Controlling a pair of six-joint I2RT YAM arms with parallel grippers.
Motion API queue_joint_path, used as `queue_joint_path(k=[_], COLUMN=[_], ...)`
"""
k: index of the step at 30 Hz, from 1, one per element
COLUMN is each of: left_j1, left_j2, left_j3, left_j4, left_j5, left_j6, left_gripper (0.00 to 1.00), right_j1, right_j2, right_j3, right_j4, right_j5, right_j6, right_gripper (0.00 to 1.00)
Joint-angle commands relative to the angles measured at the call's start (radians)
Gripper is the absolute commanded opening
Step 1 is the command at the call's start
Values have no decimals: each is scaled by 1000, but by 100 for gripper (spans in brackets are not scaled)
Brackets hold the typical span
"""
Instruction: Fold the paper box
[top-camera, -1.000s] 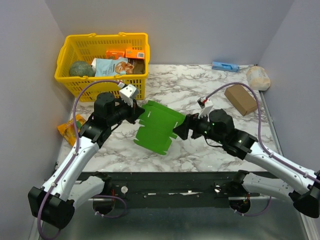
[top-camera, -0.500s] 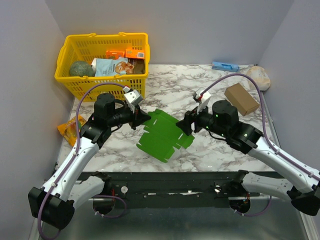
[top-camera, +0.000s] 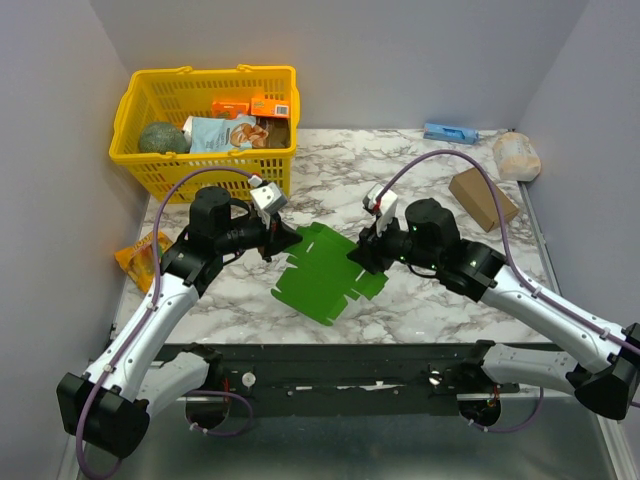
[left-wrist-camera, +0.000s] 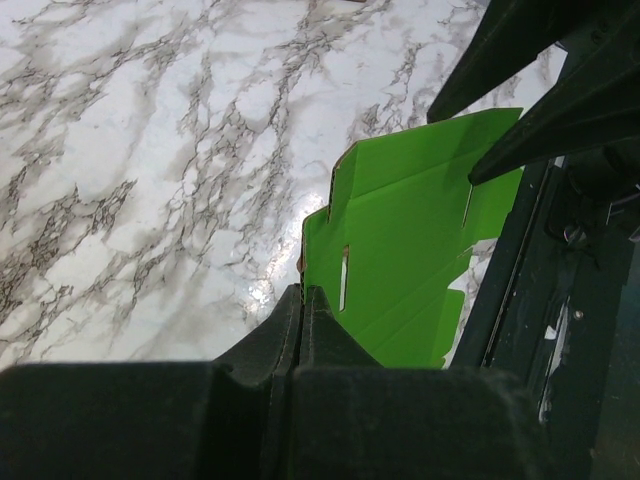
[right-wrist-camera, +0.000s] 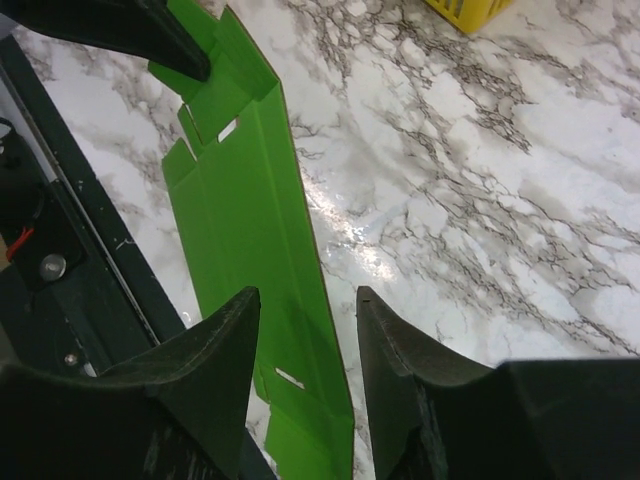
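Now that the paper box (top-camera: 325, 272) has dropped flatter, clamped in the left gripper (top-camera: 283, 237), the right gripper (top-camera: 362, 255) straddles its right edge, jaws half-open and empty. Folding can probably start

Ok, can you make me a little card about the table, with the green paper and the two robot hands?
paper box: bright green, unfolded, held up above the marble table between the two hands
left hand: shut, pinching the paper box's corner
right hand: fingers apart, the paper box's edge in the gap, not squeezing yet
yellow basket: far left corner, packets inside
brown box: far right, away from both hands
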Motion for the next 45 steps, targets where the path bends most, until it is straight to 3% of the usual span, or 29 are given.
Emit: queue_joint_path(k=[1, 3, 8, 12, 22, 26, 30, 33, 35, 39, 45], left_j1=[-8, -8, -8, -8, -9, -8, -6, -6, -6, -6, -8], left_j2=[2, 3, 3, 8, 141, 226, 283, 293, 278, 202, 48], left_j3=[8, 9, 6, 1, 38, 75, 98, 98, 86, 8, -291], left_j4=[-6, -6, 2, 13, -24, -47, -79, -93, -98, -44, 241], left_j5=[23, 21, 24, 21, -55, -98, -219, -340, -400, -496, -557], left_j6=[11, 9, 3, -10, -55, -93, -141, -173, -228, -348, -503], left_gripper=[0, 0, 0, 0, 0, 0, 59, 83, 89, 91, 92], right_j1=[11, 12, 18, 44, 153, 183, 186, 184, 186, 184, 186], right_j2=[-13, -4, 19, 24, 88, 166, 229, 272, 309, 361, 430], right_j3=[3, 3, 8, 5, -17, -6, -14, -29, -40, -63, -95], right_j4=[27, 25, 22, 25, 45, 36, 33, 42, 53, 85, 106], right_j5=[-53, -60, -79, -21, 340, 491, 596, 648, 645, 616, 659], right_j6=[-14, -19, -23, -26, -54, -39, 27, 35, 29, 29, 29], right_gripper=[45, 37, 29, 12, 1, 1, 0, 1, 1, 1, 1])
